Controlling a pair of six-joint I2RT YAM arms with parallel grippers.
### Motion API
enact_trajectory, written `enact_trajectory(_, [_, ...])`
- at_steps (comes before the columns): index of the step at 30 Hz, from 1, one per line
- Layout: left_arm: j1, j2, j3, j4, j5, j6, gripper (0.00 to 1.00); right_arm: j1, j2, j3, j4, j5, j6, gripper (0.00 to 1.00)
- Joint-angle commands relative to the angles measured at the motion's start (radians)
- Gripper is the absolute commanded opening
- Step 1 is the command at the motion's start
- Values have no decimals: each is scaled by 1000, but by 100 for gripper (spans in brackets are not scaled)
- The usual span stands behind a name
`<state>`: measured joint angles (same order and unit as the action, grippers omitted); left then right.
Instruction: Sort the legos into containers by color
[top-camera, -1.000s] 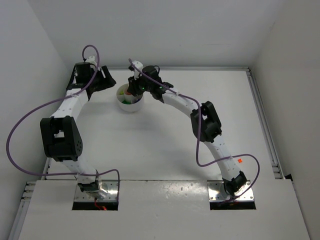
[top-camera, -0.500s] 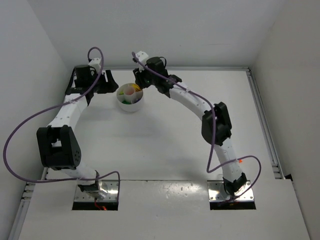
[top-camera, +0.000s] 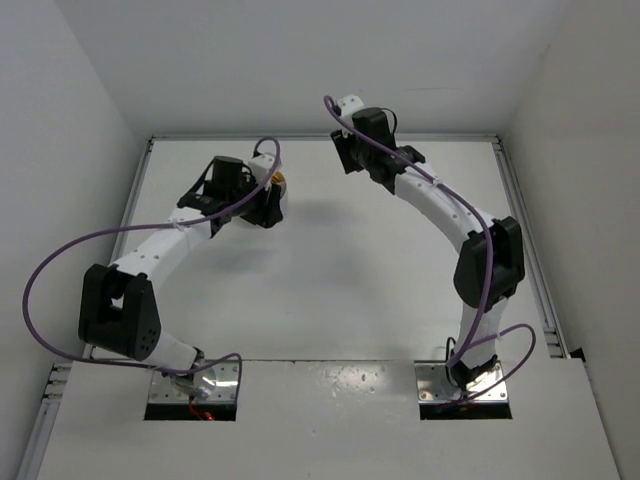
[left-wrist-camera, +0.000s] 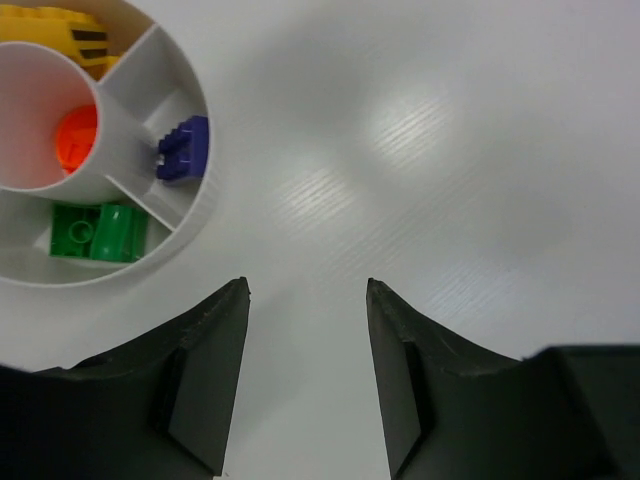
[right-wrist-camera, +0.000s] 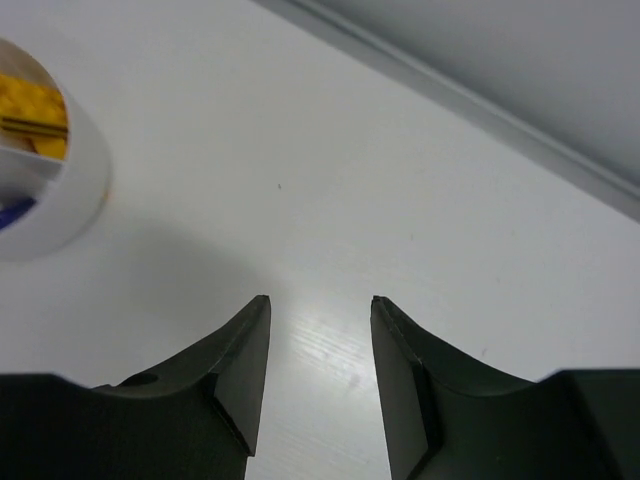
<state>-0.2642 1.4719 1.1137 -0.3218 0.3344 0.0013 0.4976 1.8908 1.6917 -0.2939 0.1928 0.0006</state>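
My left gripper stands apart and empty beside the dish, where yellow, orange, blue and green legos lie in separate sections. My right gripper is apart too, empty, above the surface.

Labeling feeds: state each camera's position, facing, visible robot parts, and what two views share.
Top external: above, behind the bases, looking down at the table; left arm, right arm show.
Left wrist: on left arm, facing down past left gripper at the dish.
Right wrist: on right arm, facing the table past right gripper.
Shared: dish, in both wrist views.
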Motion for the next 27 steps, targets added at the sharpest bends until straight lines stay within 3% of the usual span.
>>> enact_trajectory(1, [-23, -45, -14, -6, -63, 32, 56, -11, -62, -41, -43, 72, 18, 46])
enact_trajectory(7, [-23, 10, 75, -126, -54, 65, 56, -70, -206, -225, -141, 73, 19, 41])
enact_trajectory(11, [-23, 19, 89, -172, -17, 121, 58, -157, -404, -500, -257, 16, -91, 40])
enact_trajectory(19, [-99, 71, 101, -165, -12, 141, 60, -355, -740, -837, -473, -4, -286, 39])
enact_trajectory(27, [-99, 94, 143, -164, -43, 129, 60, -510, -820, -926, -659, -47, -393, 36])
